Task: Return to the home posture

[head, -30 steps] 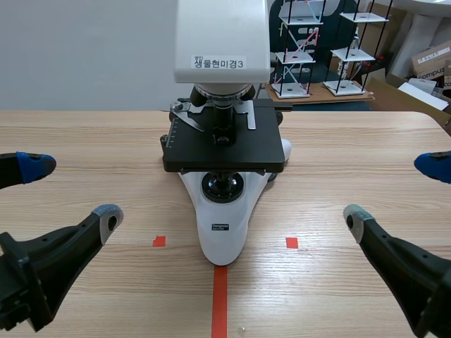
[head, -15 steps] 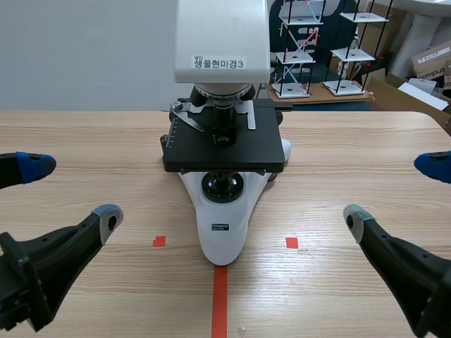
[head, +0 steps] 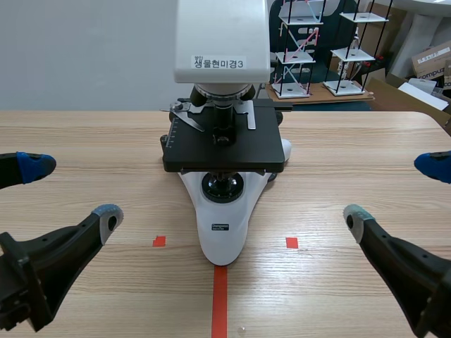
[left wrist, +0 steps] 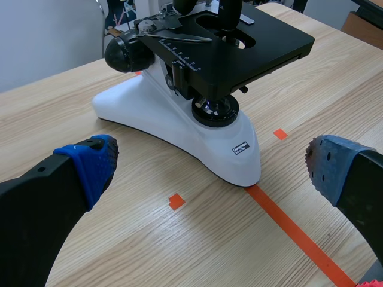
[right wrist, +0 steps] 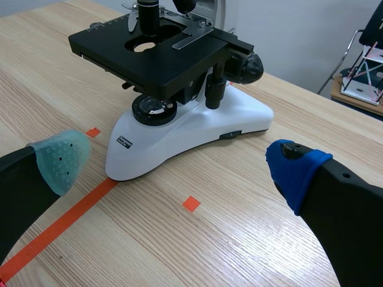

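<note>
A white microscope [head: 223, 225] with a black stage [head: 224, 148] stands at the table's middle. My left gripper [head: 70, 190] sits low at the left of it, open, nothing between its fingers. My right gripper [head: 391, 190] mirrors it at the right, open too and holding nothing. In the left wrist view the microscope [left wrist: 197, 137] lies ahead of the spread fingers of the left gripper [left wrist: 209, 164]. Seen from the right wrist, the microscope [right wrist: 197, 128] also stands ahead of the right gripper [right wrist: 173, 158], apart from both pads.
A wooden table [head: 352, 148] carries the microscope. Behind its far edge stand white wire shelves [head: 299, 49] and cardboard boxes [head: 430, 63] at the far right. Bare wood lies between each gripper and the microscope base.
</note>
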`<action>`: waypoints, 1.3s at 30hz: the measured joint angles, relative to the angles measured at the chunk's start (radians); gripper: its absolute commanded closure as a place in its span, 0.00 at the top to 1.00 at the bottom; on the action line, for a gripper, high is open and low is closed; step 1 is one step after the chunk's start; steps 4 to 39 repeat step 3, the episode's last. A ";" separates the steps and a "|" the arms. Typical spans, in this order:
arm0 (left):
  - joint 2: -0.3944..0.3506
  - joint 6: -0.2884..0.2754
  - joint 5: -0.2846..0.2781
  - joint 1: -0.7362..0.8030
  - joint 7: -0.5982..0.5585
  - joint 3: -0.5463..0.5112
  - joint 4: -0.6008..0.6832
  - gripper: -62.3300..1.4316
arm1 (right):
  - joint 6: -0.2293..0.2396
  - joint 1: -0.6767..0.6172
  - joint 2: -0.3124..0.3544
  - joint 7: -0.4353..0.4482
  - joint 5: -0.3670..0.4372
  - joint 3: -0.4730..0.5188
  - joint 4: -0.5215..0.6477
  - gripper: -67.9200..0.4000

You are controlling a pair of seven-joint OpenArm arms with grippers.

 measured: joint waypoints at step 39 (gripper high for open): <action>0.000 0.000 0.000 0.000 0.000 0.000 0.000 1.00 | 0.000 0.000 0.000 0.000 0.000 0.000 0.000 0.97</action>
